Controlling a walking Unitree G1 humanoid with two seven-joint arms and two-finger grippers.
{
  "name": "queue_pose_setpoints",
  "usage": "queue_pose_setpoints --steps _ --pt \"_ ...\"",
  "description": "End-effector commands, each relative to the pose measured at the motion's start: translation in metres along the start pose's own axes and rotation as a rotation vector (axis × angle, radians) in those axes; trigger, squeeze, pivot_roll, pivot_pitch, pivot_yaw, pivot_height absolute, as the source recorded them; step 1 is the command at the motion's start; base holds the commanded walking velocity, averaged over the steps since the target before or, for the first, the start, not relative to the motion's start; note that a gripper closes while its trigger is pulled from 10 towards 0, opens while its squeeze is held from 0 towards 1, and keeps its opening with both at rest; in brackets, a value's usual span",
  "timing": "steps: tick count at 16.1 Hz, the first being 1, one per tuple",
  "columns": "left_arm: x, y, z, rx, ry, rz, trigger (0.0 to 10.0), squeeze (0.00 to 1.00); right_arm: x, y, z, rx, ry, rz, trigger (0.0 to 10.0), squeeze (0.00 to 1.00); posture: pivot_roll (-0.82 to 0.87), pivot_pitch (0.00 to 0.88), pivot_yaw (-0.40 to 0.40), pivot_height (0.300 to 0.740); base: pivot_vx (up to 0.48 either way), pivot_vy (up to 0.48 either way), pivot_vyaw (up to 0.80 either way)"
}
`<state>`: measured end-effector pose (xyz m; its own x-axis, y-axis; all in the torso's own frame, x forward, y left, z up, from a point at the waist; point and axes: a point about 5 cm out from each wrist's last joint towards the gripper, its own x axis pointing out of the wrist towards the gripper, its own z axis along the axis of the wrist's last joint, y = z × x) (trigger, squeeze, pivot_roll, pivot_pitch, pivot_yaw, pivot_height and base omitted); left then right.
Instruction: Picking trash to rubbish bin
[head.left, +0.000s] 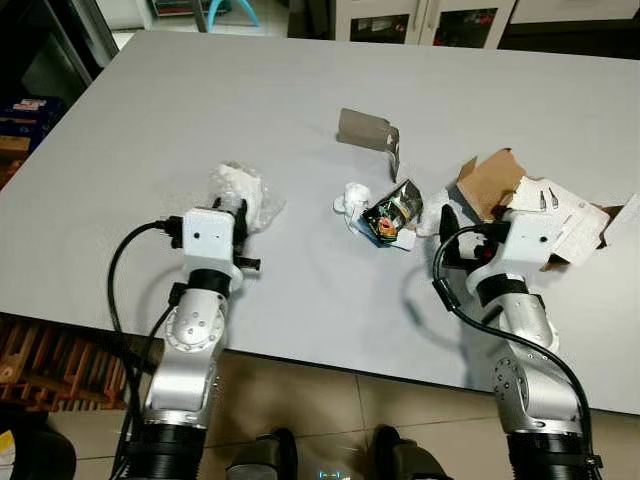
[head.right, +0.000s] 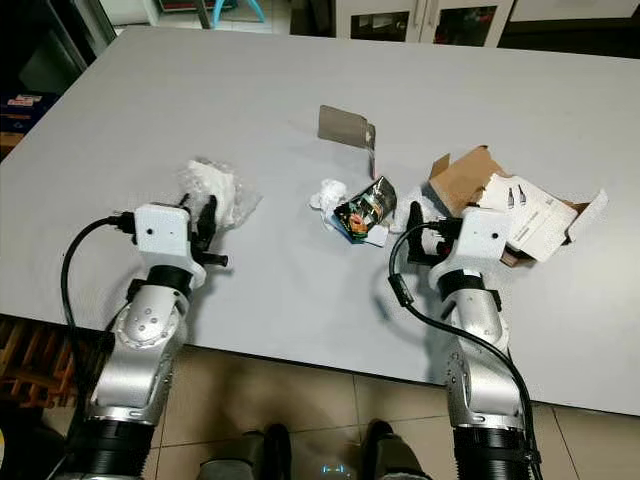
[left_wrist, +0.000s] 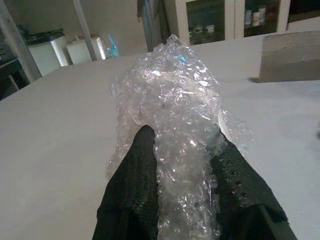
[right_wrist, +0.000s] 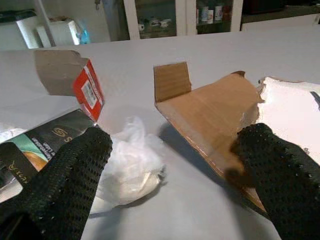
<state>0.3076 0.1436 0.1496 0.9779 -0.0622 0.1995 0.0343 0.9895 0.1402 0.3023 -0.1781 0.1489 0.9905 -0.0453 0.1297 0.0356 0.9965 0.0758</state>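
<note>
My left gripper (head.left: 238, 210) is shut on a wad of clear bubble wrap (left_wrist: 170, 90) that rests on the grey table (head.left: 250, 90) at the near left; the wad bulges out past the black fingers (left_wrist: 142, 155). My right gripper (right_wrist: 175, 145) stands open at the near right, low over the table. A crumpled white wrapper (right_wrist: 130, 167) lies between and just ahead of its fingers. Torn brown cardboard (right_wrist: 210, 110) touches one finger. A dark snack packet (head.left: 390, 212) and a white tissue ball (head.left: 352, 198) lie in the middle.
A small grey carton with a red side (head.left: 368, 130) stands behind the packet. White papers (head.left: 560, 215) lie on the torn cardboard at the right. The table's front edge (head.left: 330, 360) runs just before my arms, with tiled floor below. Cabinets stand beyond the far edge.
</note>
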Motion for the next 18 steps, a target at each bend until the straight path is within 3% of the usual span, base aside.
queue_pose_setpoints --steps 1,13,18 --pt "-0.003 -0.004 0.001 -0.012 0.003 -0.005 10.0 0.00 0.001 0.004 0.002 -0.007 -0.004 0.013 10.0 0.00 0.00 0.229 0.050 0.740 0.000 0.000 0.00" --pt "-0.002 -0.002 0.003 -0.019 -0.003 0.000 10.0 0.00 0.002 0.006 0.004 0.007 -0.006 0.023 10.0 0.00 0.00 0.244 0.049 0.740 0.000 0.000 0.00" --pt "0.004 -0.001 0.021 -0.021 -0.081 0.003 10.0 0.00 0.006 0.001 0.022 0.016 -0.093 0.002 10.0 0.00 0.00 0.246 0.050 0.740 0.000 0.000 0.00"
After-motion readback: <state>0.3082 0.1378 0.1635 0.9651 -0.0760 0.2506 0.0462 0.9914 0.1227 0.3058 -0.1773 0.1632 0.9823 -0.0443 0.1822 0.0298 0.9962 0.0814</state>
